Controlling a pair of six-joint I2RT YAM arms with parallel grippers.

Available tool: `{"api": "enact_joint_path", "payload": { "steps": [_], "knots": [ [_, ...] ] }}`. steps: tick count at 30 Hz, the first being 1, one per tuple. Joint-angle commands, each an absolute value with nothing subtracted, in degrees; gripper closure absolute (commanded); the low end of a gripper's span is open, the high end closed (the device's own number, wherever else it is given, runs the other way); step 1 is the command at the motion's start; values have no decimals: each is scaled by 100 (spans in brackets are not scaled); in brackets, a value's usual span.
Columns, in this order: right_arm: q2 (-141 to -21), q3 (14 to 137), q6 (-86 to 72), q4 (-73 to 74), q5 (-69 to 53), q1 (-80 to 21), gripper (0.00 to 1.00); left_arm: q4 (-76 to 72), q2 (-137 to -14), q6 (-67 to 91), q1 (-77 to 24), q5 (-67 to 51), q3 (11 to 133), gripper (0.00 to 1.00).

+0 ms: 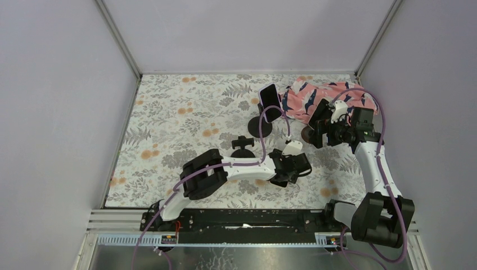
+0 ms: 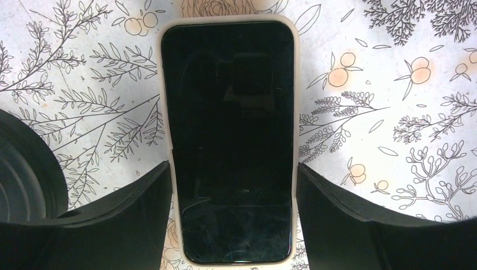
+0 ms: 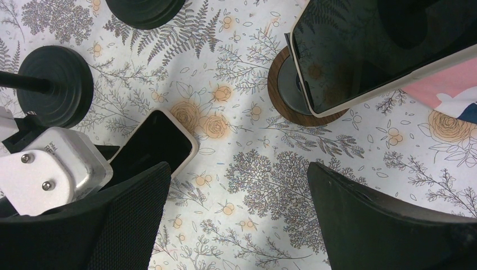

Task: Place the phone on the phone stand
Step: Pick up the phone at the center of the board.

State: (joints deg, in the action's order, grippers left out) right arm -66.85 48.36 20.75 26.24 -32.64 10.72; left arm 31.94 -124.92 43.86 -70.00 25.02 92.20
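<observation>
The phone (image 2: 228, 140), black-screened in a cream case, lies flat and face up on the flowered tablecloth. It also shows in the right wrist view, phone (image 3: 160, 140), half under the left wrist. My left gripper (image 2: 233, 169) reaches down over it, with one fingertip against each long side of the case; in the top view the left gripper (image 1: 291, 169) hides the phone. The empty black phone stand (image 1: 243, 146), phone stand (image 3: 56, 84), stands left of it. My right gripper (image 3: 239, 219), right gripper (image 1: 316, 132), hangs open over bare cloth.
A second black stand (image 1: 260, 126) carries another phone (image 1: 270, 103). A wooden-based stand (image 3: 284, 98) holds a third phone (image 3: 388, 45) just beyond my right gripper. A pink patterned cloth (image 1: 329, 95) lies at the back right. Grey walls enclose the table.
</observation>
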Motion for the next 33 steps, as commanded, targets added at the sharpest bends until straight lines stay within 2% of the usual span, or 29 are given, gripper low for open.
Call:
{"api": "enact_joint_path", "payload": {
  "steps": [1,4,6,8,18,25,33],
  "knots": [
    [-6645,5045,2133,2566,-3481,1081,0,3539,-12714,4386,-7049,2467,9238,30],
    [-6676,5036,2082,2590,-3654,1081,0,3521,-12690,4266,-7049,2387,9218,42],
    [-6755,5064,2023,2681,-3943,1081,0,3443,-12644,4070,-7032,2199,9212,57],
    [-6880,5115,1969,2810,-4289,1081,0,3341,-12535,4000,-7006,2090,9161,64],
    [-7238,5047,1327,2776,-5664,1082,0,2133,-11322,3803,-7005,2659,8089,70],
    [-7647,4992,1076,2757,-5888,1081,2,936,-10600,3565,-7014,2790,7319,72],
    [-7697,4931,704,2587,-5968,1080,6,152,-10242,3279,-7064,2945,7100,72]
  ]
}}
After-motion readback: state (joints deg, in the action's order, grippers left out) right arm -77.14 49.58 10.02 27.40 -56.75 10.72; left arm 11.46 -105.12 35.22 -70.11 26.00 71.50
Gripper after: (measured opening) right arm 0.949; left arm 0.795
